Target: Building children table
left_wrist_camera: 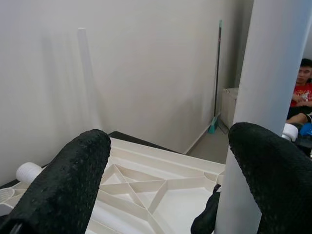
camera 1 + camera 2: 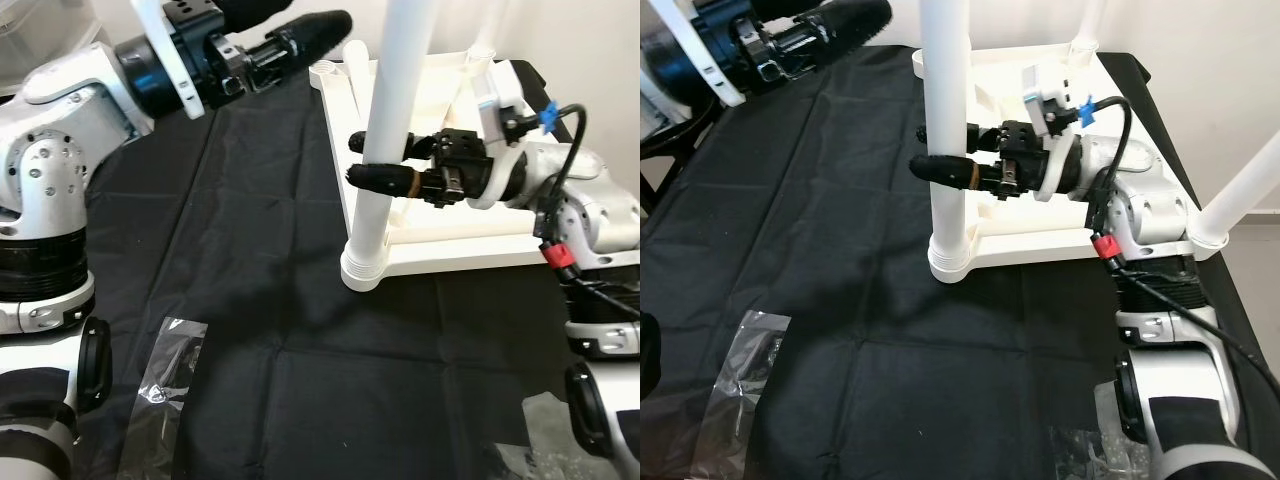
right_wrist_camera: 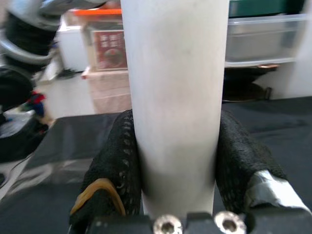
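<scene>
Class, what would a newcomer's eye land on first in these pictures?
First, the right gripper clamped around an upright white table leg set in the corner of the upturned white tabletop. Next, the left gripper, raised and open, over the black cloth.

White plastic tabletop (image 2: 470,240) is lying upside down on the black-draped bench, ribbed underside showing. White leg (image 2: 392,120) is standing upright in its near-left corner socket.
</scene>
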`<state>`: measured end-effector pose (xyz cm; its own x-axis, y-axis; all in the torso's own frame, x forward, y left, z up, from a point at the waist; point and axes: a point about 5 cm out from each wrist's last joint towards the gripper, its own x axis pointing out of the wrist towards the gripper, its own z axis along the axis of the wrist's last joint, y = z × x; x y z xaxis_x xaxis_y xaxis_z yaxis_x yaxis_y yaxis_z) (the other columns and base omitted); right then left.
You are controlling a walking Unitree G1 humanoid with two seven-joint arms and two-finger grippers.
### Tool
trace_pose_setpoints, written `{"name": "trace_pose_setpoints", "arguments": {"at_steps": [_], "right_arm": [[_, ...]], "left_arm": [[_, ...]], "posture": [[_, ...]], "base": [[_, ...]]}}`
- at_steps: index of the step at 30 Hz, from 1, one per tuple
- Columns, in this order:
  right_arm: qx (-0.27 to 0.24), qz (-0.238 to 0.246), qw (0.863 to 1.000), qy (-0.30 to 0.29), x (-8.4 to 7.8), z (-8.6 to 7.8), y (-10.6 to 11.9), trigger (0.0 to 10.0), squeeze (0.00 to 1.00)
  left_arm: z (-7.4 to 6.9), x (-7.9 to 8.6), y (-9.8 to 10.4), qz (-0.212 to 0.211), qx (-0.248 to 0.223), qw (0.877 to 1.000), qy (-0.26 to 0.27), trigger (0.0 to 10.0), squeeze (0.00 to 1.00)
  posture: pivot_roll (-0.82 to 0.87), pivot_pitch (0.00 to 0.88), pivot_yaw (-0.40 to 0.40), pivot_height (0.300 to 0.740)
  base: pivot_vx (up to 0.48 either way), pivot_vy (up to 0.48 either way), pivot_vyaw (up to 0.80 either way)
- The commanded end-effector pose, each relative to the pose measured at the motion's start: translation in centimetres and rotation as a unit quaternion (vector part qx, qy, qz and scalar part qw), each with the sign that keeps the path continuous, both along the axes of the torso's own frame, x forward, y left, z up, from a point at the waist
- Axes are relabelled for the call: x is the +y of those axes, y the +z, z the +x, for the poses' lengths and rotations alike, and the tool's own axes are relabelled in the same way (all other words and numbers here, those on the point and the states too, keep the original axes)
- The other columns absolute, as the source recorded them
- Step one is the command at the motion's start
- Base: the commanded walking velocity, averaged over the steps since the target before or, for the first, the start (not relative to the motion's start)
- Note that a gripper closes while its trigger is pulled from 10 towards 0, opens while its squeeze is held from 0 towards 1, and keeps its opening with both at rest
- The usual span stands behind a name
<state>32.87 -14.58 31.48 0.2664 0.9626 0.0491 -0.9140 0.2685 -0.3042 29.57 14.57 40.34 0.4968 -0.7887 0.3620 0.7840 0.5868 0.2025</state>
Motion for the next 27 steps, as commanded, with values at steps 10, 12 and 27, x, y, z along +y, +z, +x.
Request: {"name": "trace_pose_setpoints", "arguments": {"at_steps": [10, 12, 27], "right_arm": [[0.021, -0.034, 0.983, -0.179, 1.2, 0.5, -2.7, 0.0, 0.00], [0.025, -0.030, 0.979, -0.202, 1.9, 0.0, -3.7, 0.0, 0.00], [0.081, 0.072, 0.926, -0.362, 4.6, -2.1, -7.2, 0.0, 0.00]], "left_arm": [[-0.1, 1.8, 0.1, -0.014, -0.002, 0.999, 0.037, 10.0, 1.00], [0.0, 2.0, 0.0, -0.015, -0.001, 0.999, 0.040, 10.0, 1.00], [-0.1, 2.1, -0.3, -0.012, 0.001, 0.999, 0.042, 10.0, 1.00]], "posture": [[0.04, 0.228, 0.025, 0.740], [0.03, 0.231, 0.024, 0.740], [0.03, 0.230, 0.029, 0.740]], "base": [[0.000, 0.000, 0.00], [0.000, 0.000, 0.00], [0.000, 0.000, 0.00]]}}
